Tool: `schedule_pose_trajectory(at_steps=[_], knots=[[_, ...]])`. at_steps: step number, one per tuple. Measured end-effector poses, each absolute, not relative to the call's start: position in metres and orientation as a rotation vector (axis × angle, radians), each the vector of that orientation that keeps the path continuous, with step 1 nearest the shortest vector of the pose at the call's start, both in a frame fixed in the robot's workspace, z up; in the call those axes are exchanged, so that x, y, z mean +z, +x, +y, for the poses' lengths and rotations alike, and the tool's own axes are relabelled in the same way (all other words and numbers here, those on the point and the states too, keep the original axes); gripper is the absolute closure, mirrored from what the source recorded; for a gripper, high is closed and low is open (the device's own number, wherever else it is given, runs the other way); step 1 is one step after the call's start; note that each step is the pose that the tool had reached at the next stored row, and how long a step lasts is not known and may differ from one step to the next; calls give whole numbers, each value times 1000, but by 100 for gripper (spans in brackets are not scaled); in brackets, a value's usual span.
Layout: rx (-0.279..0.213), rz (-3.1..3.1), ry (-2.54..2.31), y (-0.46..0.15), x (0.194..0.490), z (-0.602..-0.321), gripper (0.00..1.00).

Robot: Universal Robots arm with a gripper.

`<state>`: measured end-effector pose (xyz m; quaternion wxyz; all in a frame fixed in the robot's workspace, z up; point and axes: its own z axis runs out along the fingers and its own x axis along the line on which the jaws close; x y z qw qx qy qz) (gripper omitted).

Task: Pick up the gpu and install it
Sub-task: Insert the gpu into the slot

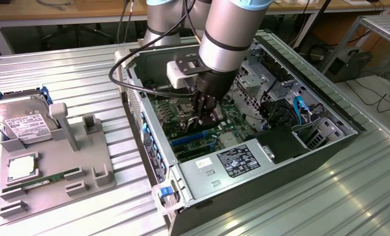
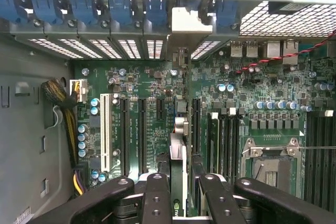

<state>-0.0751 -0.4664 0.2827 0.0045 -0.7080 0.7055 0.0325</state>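
Bright even room light, soft glare on the ribbed metal table (image 1: 313, 196), deep shadow inside the case (image 1: 283, 142) under the arm (image 1: 228, 39), motherboard (image 2: 157, 114) evenly lit and sharp, pale washed-out case rim up close.

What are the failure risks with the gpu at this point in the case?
1. The gripper holds the gpu edge-on over the motherboard. If the card edge sits off its slot, pushing down may jam it or stress the board.
2. Its silvery end bracket stands at the rear slot covers; it could catch there and leave the card tilted.
3. The arm is deep inside the case, near loose cables that might snag.
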Motion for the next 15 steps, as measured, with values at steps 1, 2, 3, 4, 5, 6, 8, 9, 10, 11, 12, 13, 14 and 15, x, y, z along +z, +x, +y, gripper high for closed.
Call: schedule_pose_trajectory(at_steps=[1, 2, 3, 4, 5, 6, 8, 9, 10, 11, 12, 13, 14, 15], knots=[[102, 2210, -2218, -75, 282, -466, 74], [102, 2210, -2218, -76, 281, -466, 74], [102, 2210, -2218, -76, 281, -466, 74], [102, 2210, -2218, -76, 280, -466, 74], [102, 2210, -2218, -76, 279, -466, 74], [102, 2210, -2218, -77, 279, -466, 74], [102, 2210, -2218, -77, 278, -466, 74], [102, 2210, -2218, -77, 276, -466, 74], [102, 2210, -2218, -77, 276, -466, 74], [102, 2210, -2218, -77, 275, -466, 74], [102, 2210, -2218, -78, 274, -466, 74], [102, 2210, -2218, -78, 273, -466, 74], [102, 2210, -2218, -78, 272, -466, 74], [102, 2210, -2218, -78, 271, -466, 74]])
